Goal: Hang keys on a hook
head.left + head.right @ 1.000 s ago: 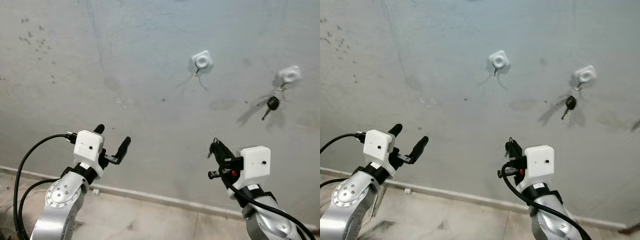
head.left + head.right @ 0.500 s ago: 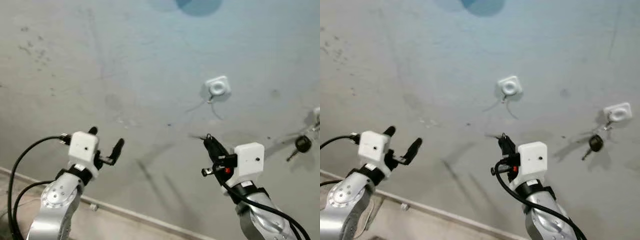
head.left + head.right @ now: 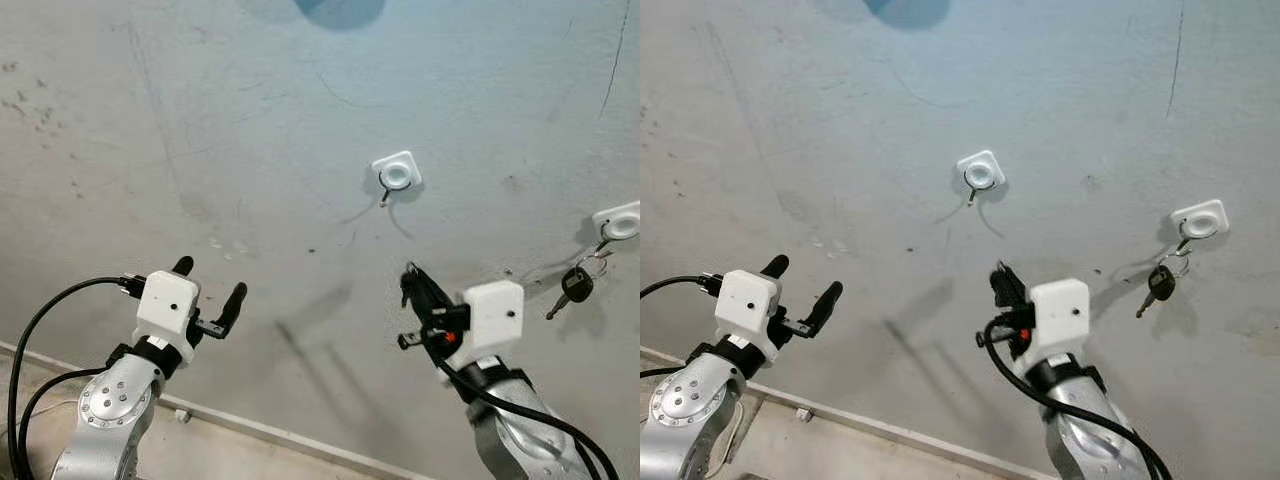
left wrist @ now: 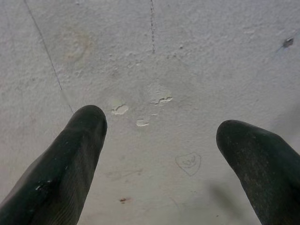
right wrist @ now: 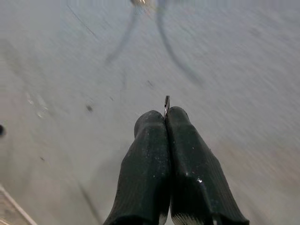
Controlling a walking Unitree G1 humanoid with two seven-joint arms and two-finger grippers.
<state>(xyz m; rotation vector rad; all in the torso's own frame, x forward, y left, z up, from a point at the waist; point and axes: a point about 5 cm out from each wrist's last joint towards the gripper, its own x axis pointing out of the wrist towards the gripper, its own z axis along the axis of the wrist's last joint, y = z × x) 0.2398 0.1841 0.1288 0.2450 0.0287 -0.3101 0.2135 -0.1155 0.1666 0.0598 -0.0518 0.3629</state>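
Observation:
Two white square hooks are fixed to the grey wall. The middle hook (image 3: 397,174) is bare. From the right hook (image 3: 620,222) hangs a black-headed key (image 3: 574,286) on a ring. My right gripper (image 3: 410,275) points up at the wall, below the middle hook and apart from it. It is shut, and a thin metal sliver (image 5: 166,104), seemingly a key ring, pokes out between its fingertips (image 5: 150,123); whatever else it holds is hidden. My left gripper (image 3: 210,279) is raised at the lower left, open, with bare wall between its fingers (image 4: 84,126).
A pale baseboard (image 3: 300,445) runs along the foot of the wall, with floor below it. A blue patch (image 3: 340,10) marks the wall at the picture's top edge. Black cables (image 3: 40,330) loop beside my left arm. Cracks and small pits mark the plaster.
The camera has shifted, moving the hooks across the picture. My right gripper has moved a little at about the same height over the last second. The left gripper stays open.

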